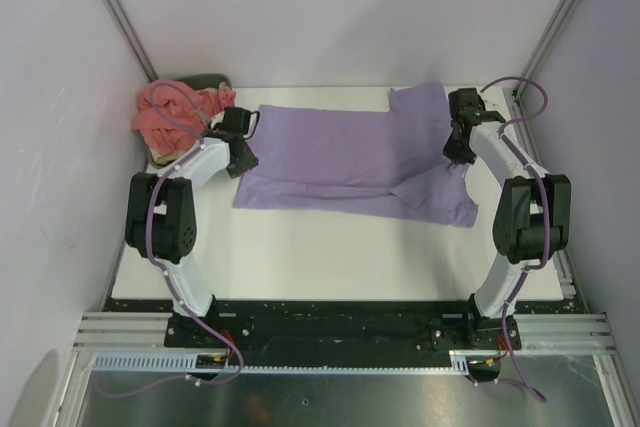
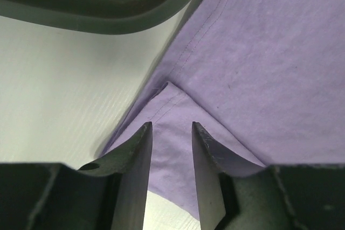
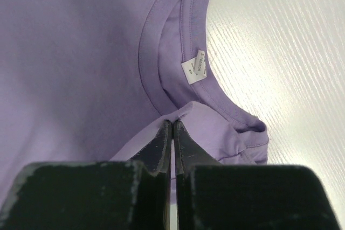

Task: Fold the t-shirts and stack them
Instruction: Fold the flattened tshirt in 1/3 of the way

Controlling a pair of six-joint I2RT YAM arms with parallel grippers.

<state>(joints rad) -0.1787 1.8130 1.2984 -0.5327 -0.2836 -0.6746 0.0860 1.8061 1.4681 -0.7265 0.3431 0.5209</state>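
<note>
A lavender t-shirt [image 1: 350, 162] lies spread flat across the far half of the white table, with its neck end to the right. My left gripper [image 1: 240, 147] is at the shirt's left edge. In the left wrist view it [image 2: 172, 127] is open, with its fingers on either side of a folded-over corner of the lavender cloth [image 2: 178, 111]. My right gripper [image 1: 458, 142] is at the shirt's right end. In the right wrist view it [image 3: 172, 123] is shut on a pinched fold of lavender cloth just below the round collar [image 3: 148, 63], which has a white label [image 3: 194, 69].
A salmon-pink shirt [image 1: 175, 115] is heaped at the back left in a dark grey-green bin [image 1: 208, 81], with a bit of tan cloth [image 1: 160, 155] under it. The bin's rim [image 2: 108, 9] is close beyond my left fingers. White walls enclose the table on three sides.
</note>
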